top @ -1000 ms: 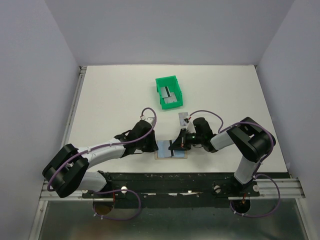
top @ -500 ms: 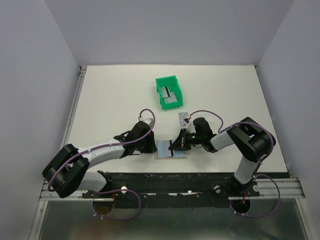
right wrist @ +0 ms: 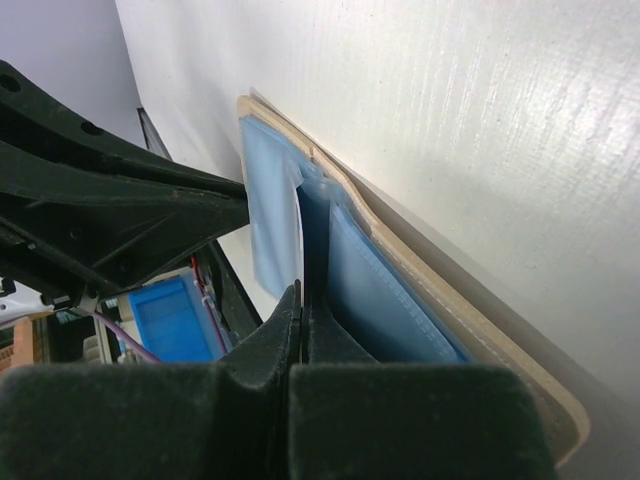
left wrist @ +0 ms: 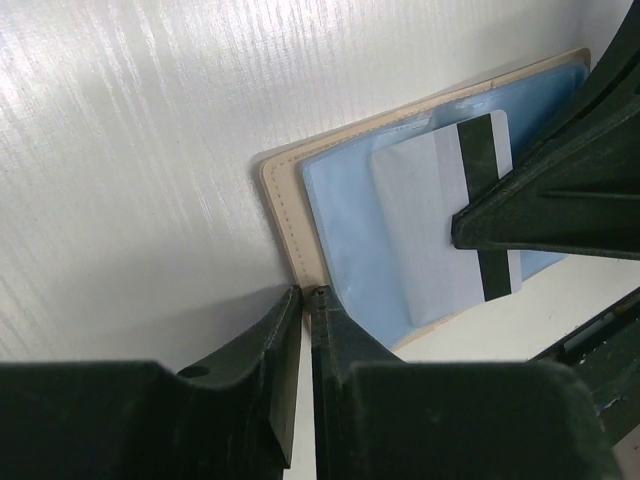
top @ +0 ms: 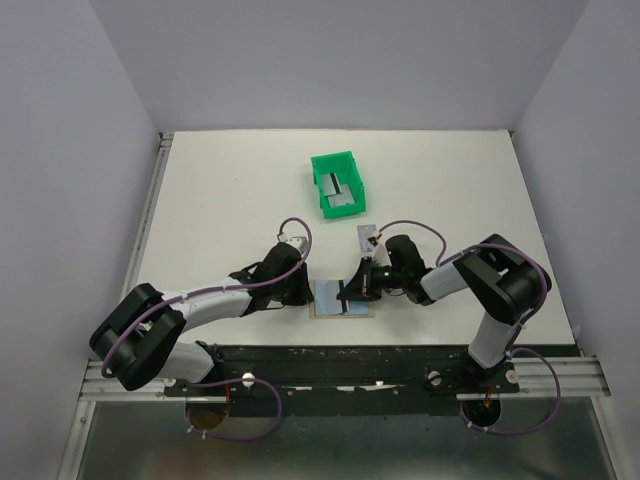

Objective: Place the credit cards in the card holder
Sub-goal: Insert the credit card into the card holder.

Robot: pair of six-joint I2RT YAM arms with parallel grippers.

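Observation:
The tan card holder (top: 328,298) lies open near the table's front edge, its pale blue inside up (left wrist: 350,220). My right gripper (top: 352,290) is shut on a grey credit card (left wrist: 425,235) with a dark stripe. It holds the card tilted over the blue lining (right wrist: 275,240). My left gripper (left wrist: 308,290) is at the holder's tan left edge (top: 305,293), its jaws a thin slit apart. Whether they pinch that edge is unclear. Another credit card (top: 366,238) lies flat on the table just behind the right gripper.
A green plastic bin (top: 332,160) stands farther back near the middle, with grey cards (top: 341,194) inside. The black mounting rail (top: 340,352) runs just in front of the holder. Both arms meet over the holder.
My left gripper has stayed at the holder's left edge, and its jaws have parted a little. The right gripper and its card have stayed put.

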